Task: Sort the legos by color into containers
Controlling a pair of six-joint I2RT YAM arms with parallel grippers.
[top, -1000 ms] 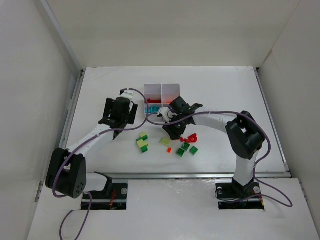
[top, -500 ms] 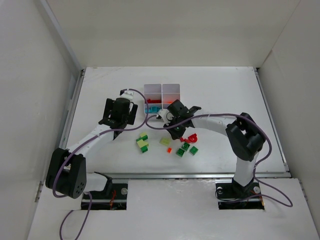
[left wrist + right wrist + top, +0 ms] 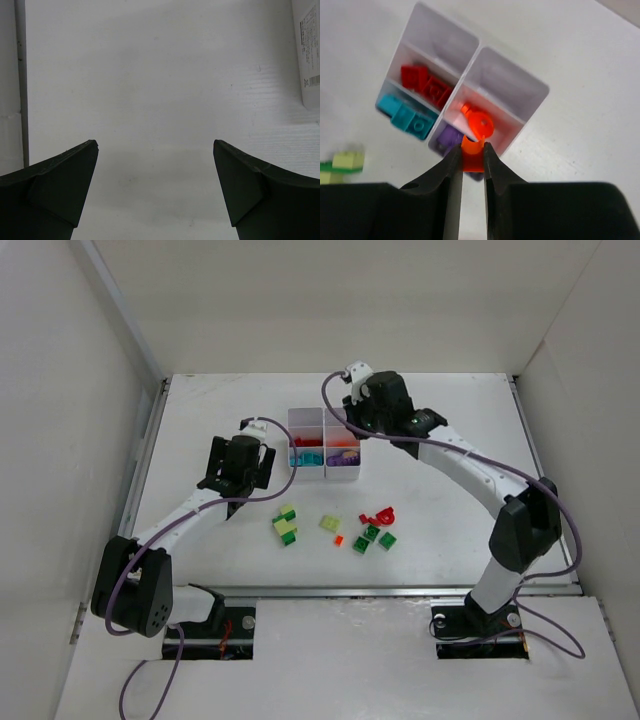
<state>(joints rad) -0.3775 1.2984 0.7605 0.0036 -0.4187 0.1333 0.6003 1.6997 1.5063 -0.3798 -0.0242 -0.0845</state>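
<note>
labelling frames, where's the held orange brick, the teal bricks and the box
orange brick (image 3: 472,151): right wrist view, on its visible front face
teal bricks (image 3: 412,120): right wrist view, on the top of the middle brick
box (image 3: 507,80): right wrist view, on the inner wall of an empty compartment

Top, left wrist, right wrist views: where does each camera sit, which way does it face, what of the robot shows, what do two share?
Top: above and behind, facing down at the table; both arms show.
Left wrist: on left gripper, facing the table; open fingers show.
Right wrist: on right gripper, facing the box; fingers shut on an orange brick.
Shared: top and right wrist show the box.
</note>
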